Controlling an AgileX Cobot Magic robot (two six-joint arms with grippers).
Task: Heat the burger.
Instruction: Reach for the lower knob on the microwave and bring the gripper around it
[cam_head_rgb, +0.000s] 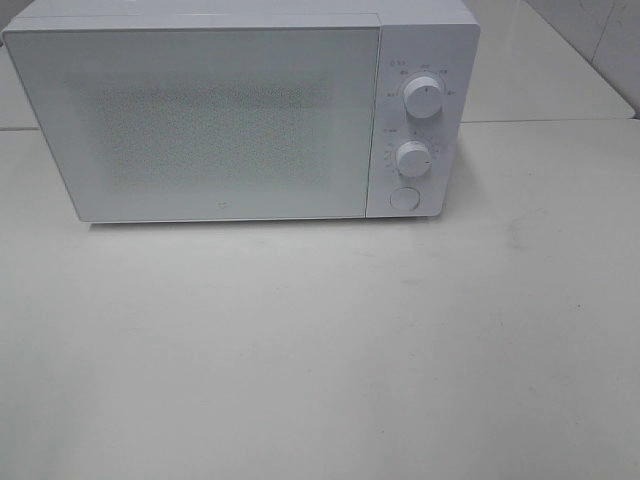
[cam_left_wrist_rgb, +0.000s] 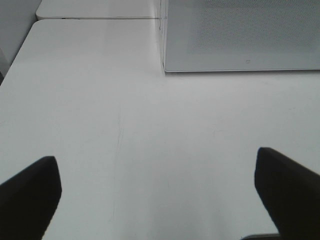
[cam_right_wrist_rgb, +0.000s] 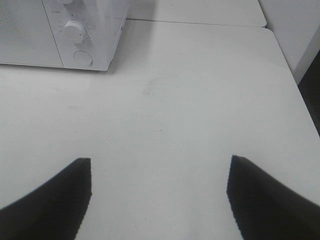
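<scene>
White bench (cam_head_rgb: 320, 350) fills every view, bare across its near and middle area, with a second white surface butting against its far edge.

1. Burger: it appears in none of the three views. I cannot tell whether it sits behind the closed door or somewhere off camera.
2. Handling, as a judgement: a burger is light, soft and stacked in loose layers. A side squeeze would crush the bun, and the layers would slide if it tilted. I would grip low and gently across the widest part, or better, lift whatever carries it by the rim and keep it level.
3. Microwave (cam_head_rgb: 240, 110): it stands near the far edge of the bench, left of centre. Its door (cam_head_rgb: 200, 120) is shut flat, and the dotted panel shows nothing I can make out inside.
4. Controls: on the right of the front are the upper knob (cam_head_rgb: 423, 99), the lower knob (cam_head_rgb: 412, 158) and the round button (cam_head_rgb: 404, 198) below them. I judge the button to be the door release.
5. Left end effector (cam_left_wrist_rgb: 156, 172): released, jaws spread wide, grasping nothing. It hangs over bare bench, short of the microwave's left front corner.
6. Right end effector (cam_right_wrist_rgb: 160, 167): also released and empty. It hangs over bare bench toward the right edge, well apart from the control panel.
</scene>
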